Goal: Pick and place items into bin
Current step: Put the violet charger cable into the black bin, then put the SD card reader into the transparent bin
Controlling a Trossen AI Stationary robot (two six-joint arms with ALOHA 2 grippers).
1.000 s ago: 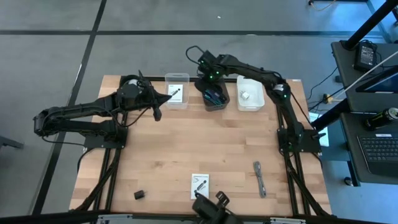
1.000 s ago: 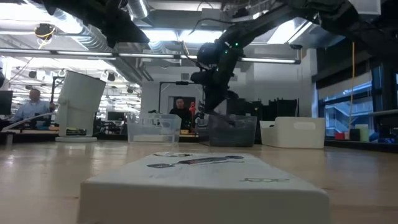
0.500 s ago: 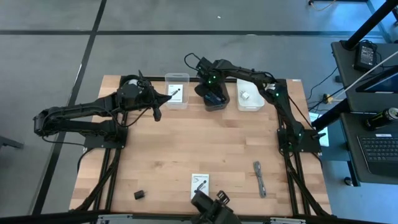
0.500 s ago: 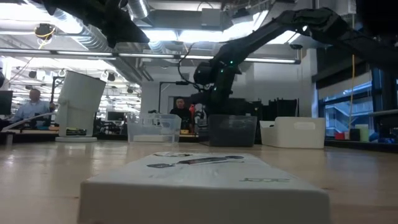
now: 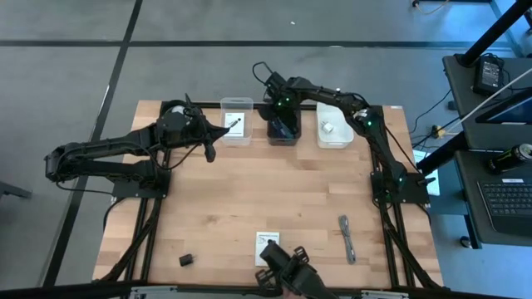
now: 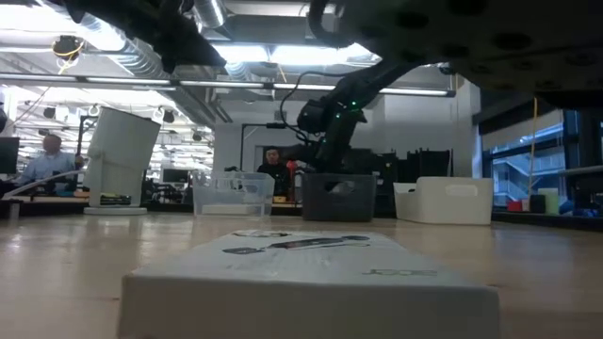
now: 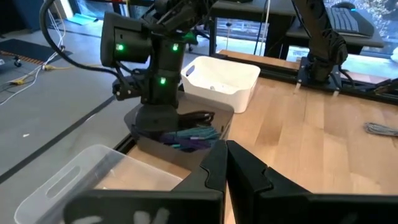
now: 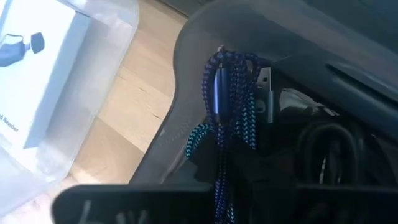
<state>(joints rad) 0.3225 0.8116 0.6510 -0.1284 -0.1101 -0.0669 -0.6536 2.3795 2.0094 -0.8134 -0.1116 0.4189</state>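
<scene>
My right gripper (image 5: 279, 106) reaches down into the dark grey bin (image 5: 283, 131) at the table's far edge; in the left wrist view it stands as right gripper (image 7: 157, 112) inside that bin. A blue braided cable (image 8: 227, 112) fills the middle of the right wrist view, over black cables (image 8: 317, 155) in the bin. My left gripper (image 5: 210, 149) is shut and empty, hovering just left of the clear bin (image 5: 237, 121). A white card (image 5: 267, 245), a grey cable (image 5: 347, 237) and a black block (image 5: 186, 260) lie flat near the table's near edge.
The clear bin holds a white printed box (image 8: 25, 74). A white bin (image 5: 334, 124) with a small white block (image 5: 327, 127) stands right of the dark bin. A dark device (image 5: 287, 272) sits at the near edge. Bare wood (image 5: 274, 187) spans the table's middle.
My right gripper has moved toward the far edge and down into the dark bin. The dark bin has turned square to the table's edge and slid a little toward the table's left. The dark device at the near edge has shifted.
</scene>
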